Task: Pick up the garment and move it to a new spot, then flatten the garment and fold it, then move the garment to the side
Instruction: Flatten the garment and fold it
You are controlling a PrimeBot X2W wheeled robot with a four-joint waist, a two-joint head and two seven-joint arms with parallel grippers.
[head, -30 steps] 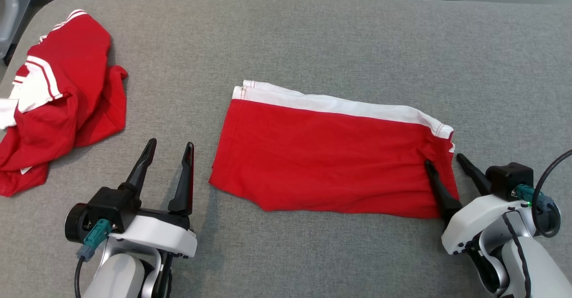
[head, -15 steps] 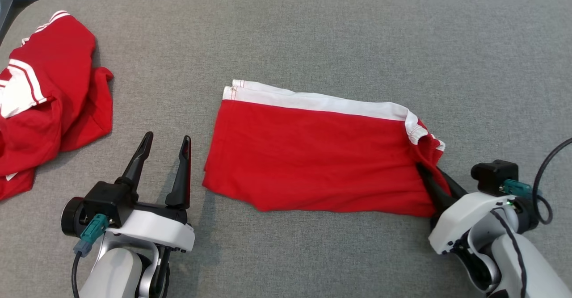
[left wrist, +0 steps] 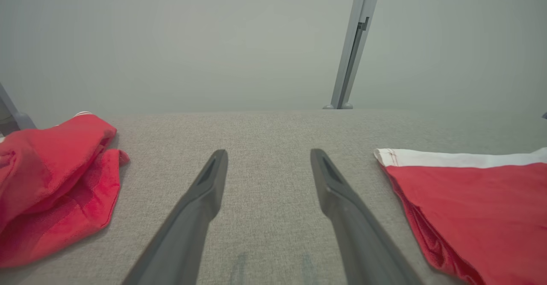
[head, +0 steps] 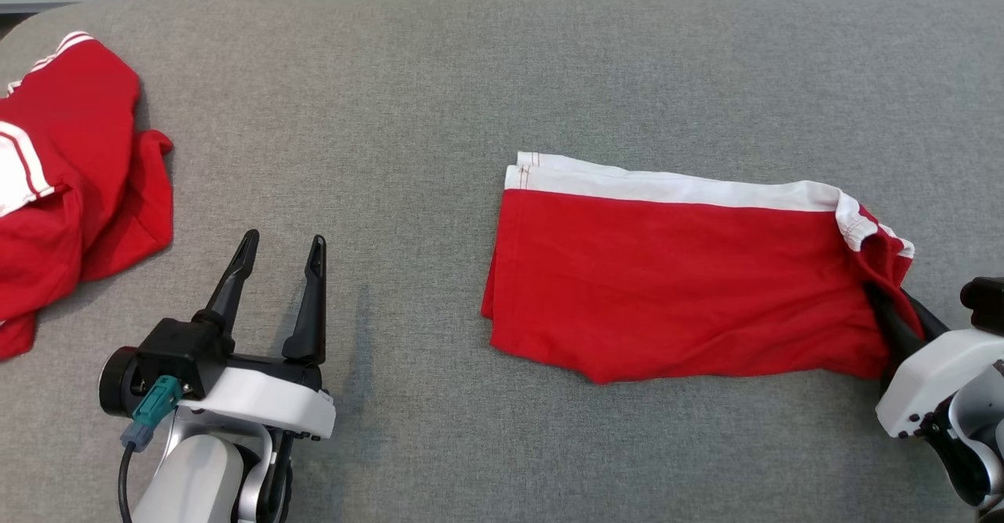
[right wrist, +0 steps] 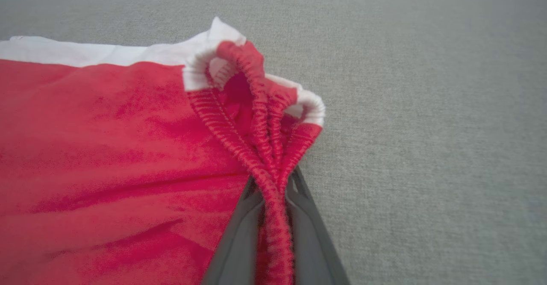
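Red shorts (head: 674,280) are seen lying folded flat on the grey fabric worktop (head: 392,99), right of centre in the head view, with a white band (head: 674,187) running along their far edge. The cloth is mostly smooth, and faint creases are seen towards the right end. At that end the elastic waistband (right wrist: 265,157) is bunched into ribbed ridges and puckered open. It is clamped between the 2 dark fingers (right wrist: 239,238) of the right gripper (head: 902,323), which is closed tightly on it. The left gripper (head: 284,237) is held spread wide over bare worktop, grasping nothing, well apart from the left edge of the shorts.

A crumpled red and white garment (head: 70,186) is heaped at the left edge of the worktop, near its rounded far corner. Between this heap and the shorts a broad stretch of bare grey fabric is left. More open surface is seen behind the shorts up to the far edge, and to the right of the waistband in the right wrist view. Beyond the far edge a pale wall and a grey upright post (left wrist: 352,50) are seen.
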